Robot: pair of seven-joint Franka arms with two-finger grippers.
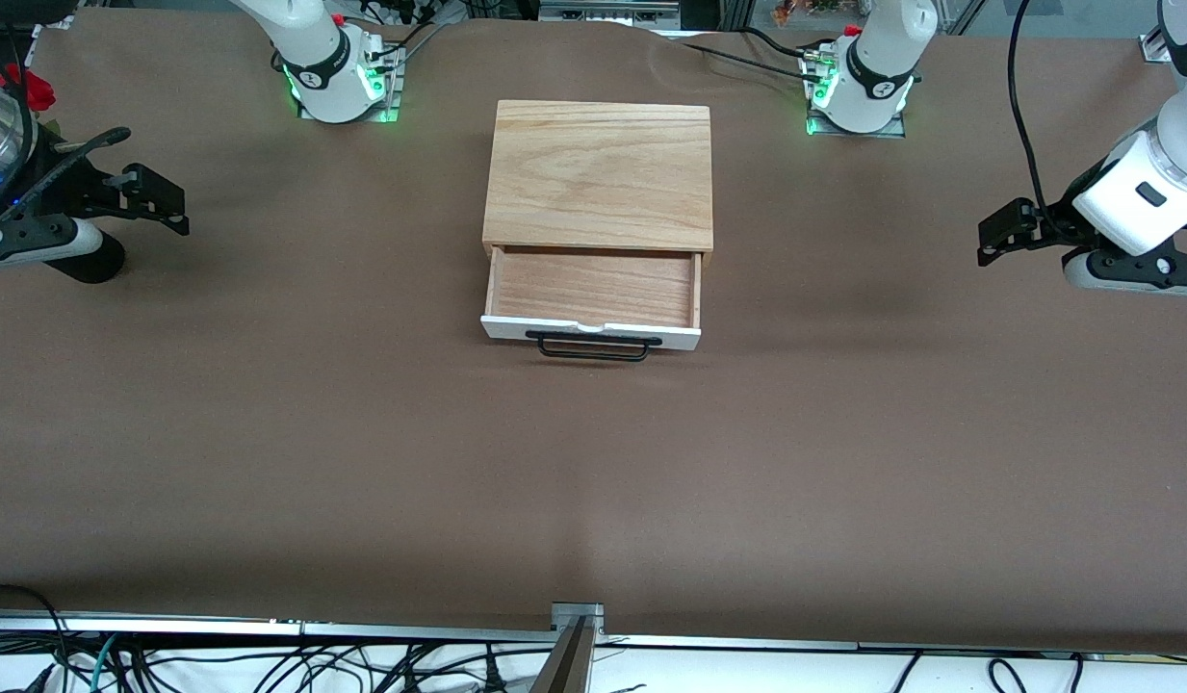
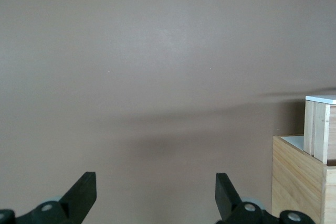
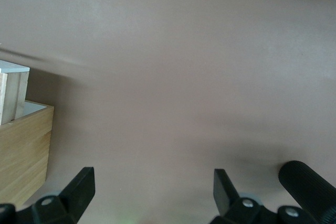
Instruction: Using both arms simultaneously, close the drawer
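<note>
Thin black bar handle [image 1: 593, 346] on the white front panel of the shallow light-wood drawer [image 1: 593, 289], pulled out of its light wooden box [image 1: 599, 173] mid-desk [image 1: 593, 481]. Left hand [image 1: 999, 234] and right hand [image 1: 160, 200], both released, hover well apart from the drawer at either end of its long axis, about equally near.

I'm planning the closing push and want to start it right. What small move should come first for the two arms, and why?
Probably bring both grippers in toward the drawer's white front panel. The drawer stands pulled out of the wooden box, while the left gripper and right gripper hang open over bare table at their own ends, touching nothing.
</note>
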